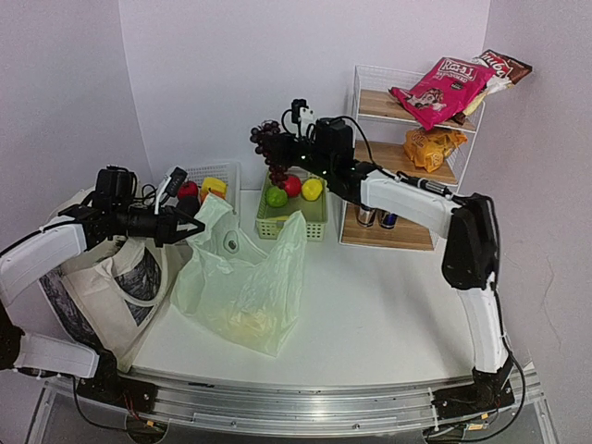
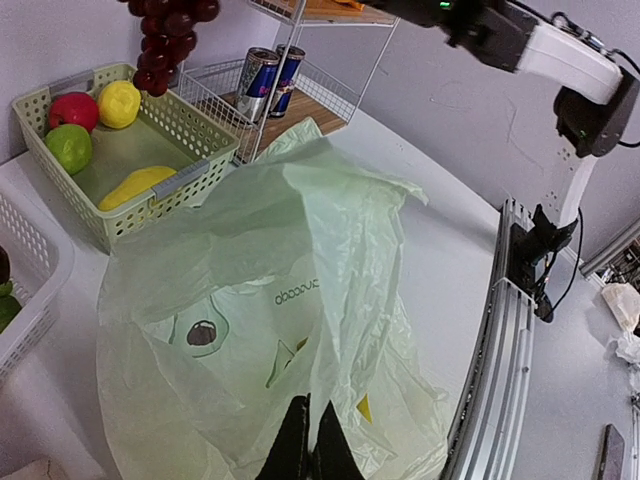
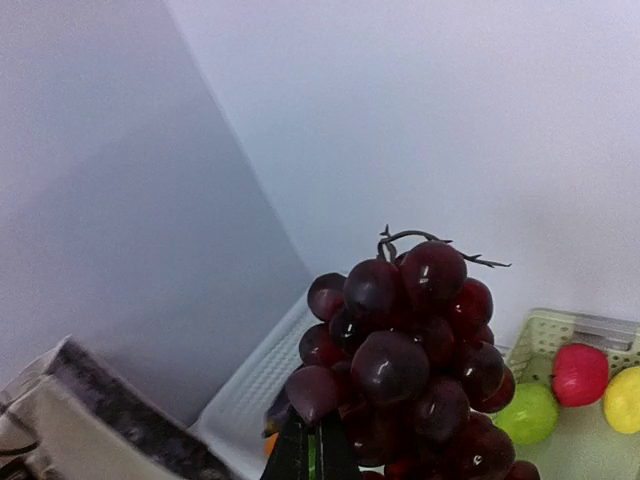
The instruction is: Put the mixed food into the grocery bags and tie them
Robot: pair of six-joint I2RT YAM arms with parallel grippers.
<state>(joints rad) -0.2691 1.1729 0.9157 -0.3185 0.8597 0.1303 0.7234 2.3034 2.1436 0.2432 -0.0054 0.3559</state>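
Currently right gripper (image 1: pixel 282 153) clamps the dark grapes (image 1: pixel 263 139) aloft, upper centre, over the green basket (image 1: pixel 317 225). Left gripper (image 1: pixel 192 228), jaws together, apparently pinches the pale-green plastic bag (image 1: pixel 242 277) rim, centre-left.

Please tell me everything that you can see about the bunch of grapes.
The grapes are a dark purple bunch of round, glossy berries with a thin brown stem curling at the top. They look smooth and shiny, perhaps plastic. The right claw is shut on the bunch and holds it in the air, over the pale green basket of fruit. Nothing else seems to touch it.
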